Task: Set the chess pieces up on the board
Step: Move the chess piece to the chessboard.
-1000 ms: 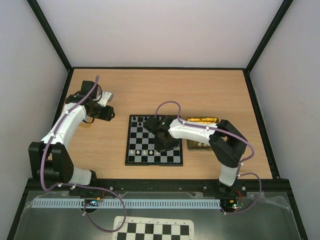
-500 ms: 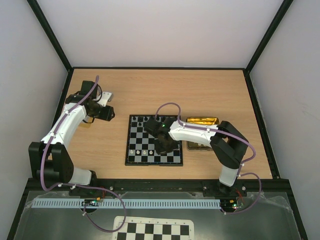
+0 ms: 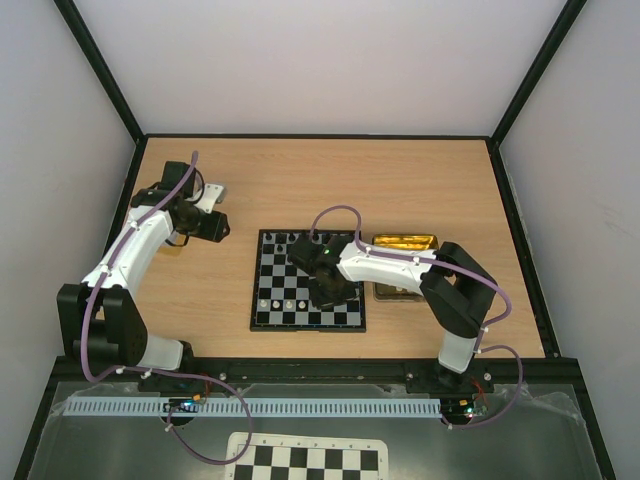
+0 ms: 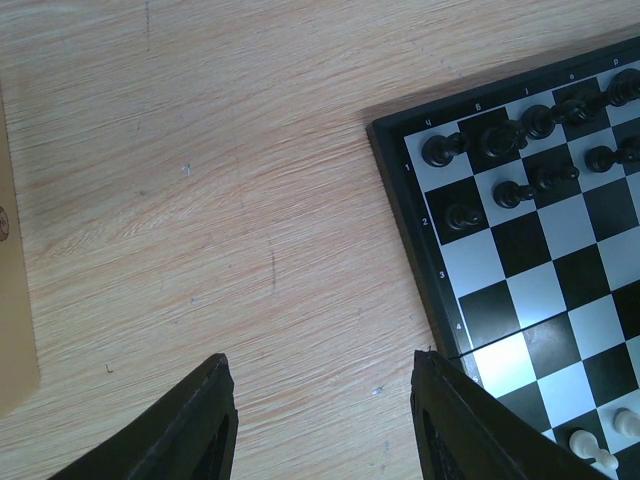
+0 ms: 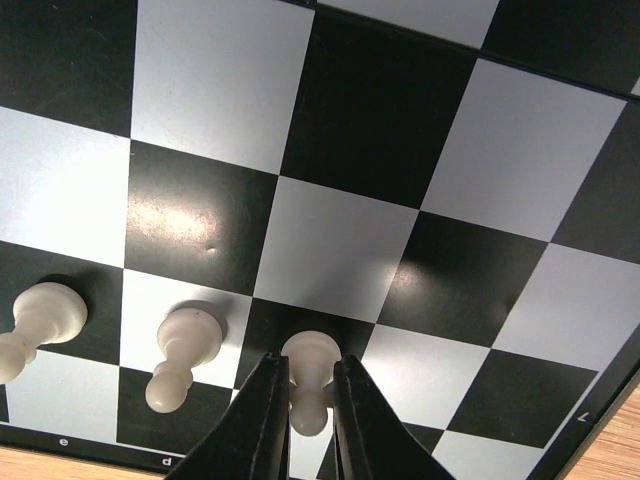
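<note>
1. In the top view we see the board point(image 3: 258, 290) lying flat near the middle of the bench point(image 3: 400, 180), with a gold tray point(image 3: 405, 242) just beside its right edge.
2. Black pieces point(image 3: 282, 238) crowd the board's far rows. A few white pieces point(image 3: 277, 302) stand in a line toward its near edge.
3. The right hand point(image 3: 325, 295) is low over the near right part of the board. The left hand point(image 3: 215, 225) hangs over bare wood, well apart from the board on its far left side. From here we cannot tell either hand's state.
4. In the left wrist view, the left hand point(image 4: 320, 420) is spread, its fingers point(image 4: 205, 420) wide apart with only bench wood between them. A corner of the board lies to the right, carrying black pieces, and two white pieces point(image 4: 590, 450) show at the lower right.
5. In the right wrist view, the right hand point(image 5: 310, 375) reaches down over a white pawn point(image 5: 310, 348) that stands upright on a square in the second row from the board's frame. Its fingers point(image 5: 270, 400) sit close on either side of the pawn's top. We cannot tell whether they press it or only flank it.
6. Two more white pawns point(image 5: 185, 335) stand in the same row, each on its own square.
</note>
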